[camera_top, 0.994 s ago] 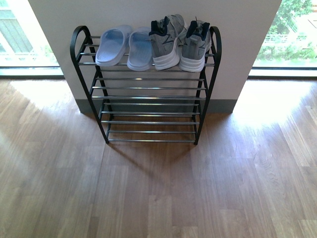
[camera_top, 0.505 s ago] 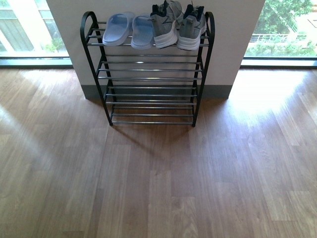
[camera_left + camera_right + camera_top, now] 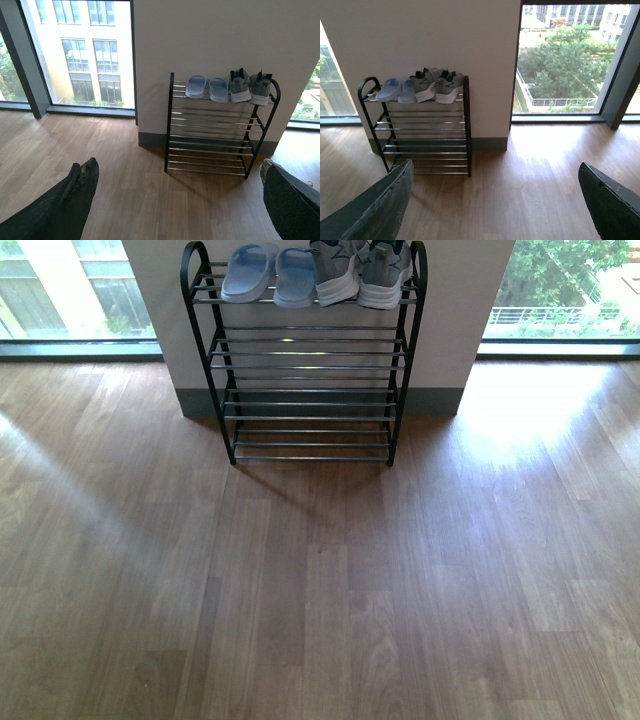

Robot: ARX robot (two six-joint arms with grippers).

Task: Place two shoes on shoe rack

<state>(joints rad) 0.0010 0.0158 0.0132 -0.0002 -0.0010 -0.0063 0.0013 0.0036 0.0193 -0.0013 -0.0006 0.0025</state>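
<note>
Indoors: wood floor (image 3: 320, 590), shoe rack (image 3: 305, 390) against white wall (image 3: 225, 35); both grippers' jaws apart, empty.

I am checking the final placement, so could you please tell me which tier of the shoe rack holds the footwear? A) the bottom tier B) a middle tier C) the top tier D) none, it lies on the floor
C: the slippers and sneakers sit side by side on the top tier of the shoe rack.

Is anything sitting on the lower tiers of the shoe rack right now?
No. In the front view the blue slippers and grey sneakers all sit on the top tier of the shoe rack; the tiers below are bare rods.
</note>
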